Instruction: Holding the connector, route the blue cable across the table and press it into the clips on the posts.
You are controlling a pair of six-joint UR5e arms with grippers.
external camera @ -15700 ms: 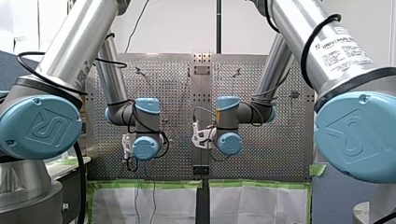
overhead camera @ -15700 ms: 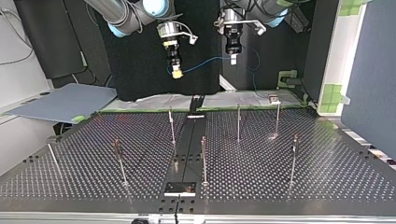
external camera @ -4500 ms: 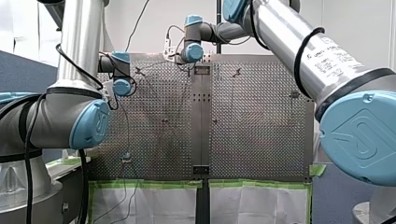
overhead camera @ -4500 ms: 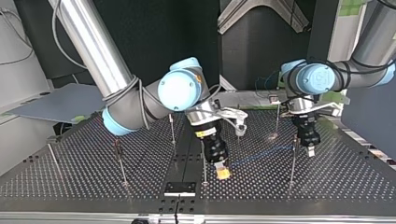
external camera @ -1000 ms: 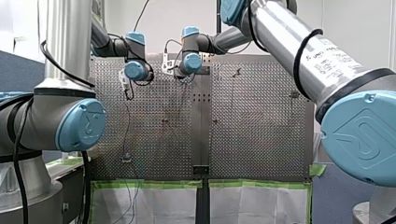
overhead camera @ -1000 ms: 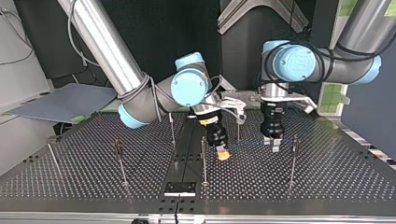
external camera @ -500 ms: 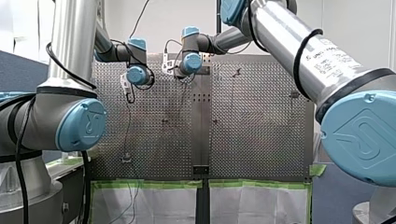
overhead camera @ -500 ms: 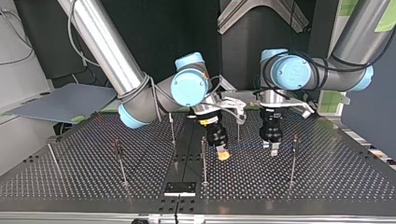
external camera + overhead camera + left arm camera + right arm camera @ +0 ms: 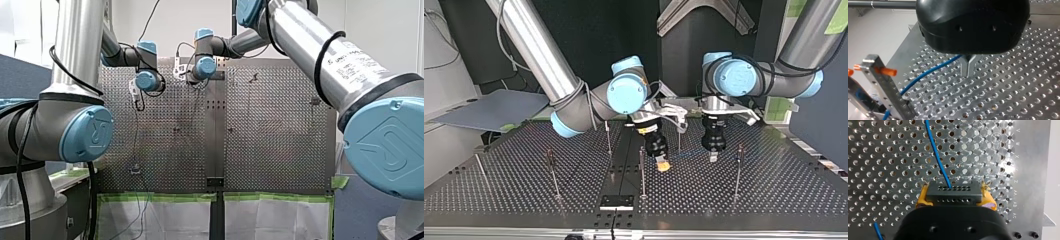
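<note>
Right gripper: the robot's right gripper (image 9: pixel 955 195) is clamped on the connector (image 9: pixel 953 191), a black block squeezed between its yellow pads (image 9: pixel 922 197).
Left gripper: the left gripper (image 9: pixel 968 72) has its metal fingers pinched together on the blue cable (image 9: pixel 930 72), close over the perforated table (image 9: pixel 1023 87).
Cable's lie: the cable leaves the connector straight ahead of the right fingers. In the top view it spans, nearly straight and about level, from the right gripper (image 9: pixel 663 165) to the left gripper (image 9: pixel 713 156).
Long axis: along the line joining the two sets of fingers.
Post: to one side of the left fingers, further along the cable, stands a post (image 9: pixel 885 85) carrying an orange clip (image 9: pixel 888 71).
Clip contents: nothing shows in that clip. The cable passes behind the post, apart from the clip.
Nearer arm: the left, judging by its wrist view, where its fingers are near that post.
Coming move: probably the left fingers must bring the cable to the clip's mouth and press it in, while the right holds the connector end firm.
</note>
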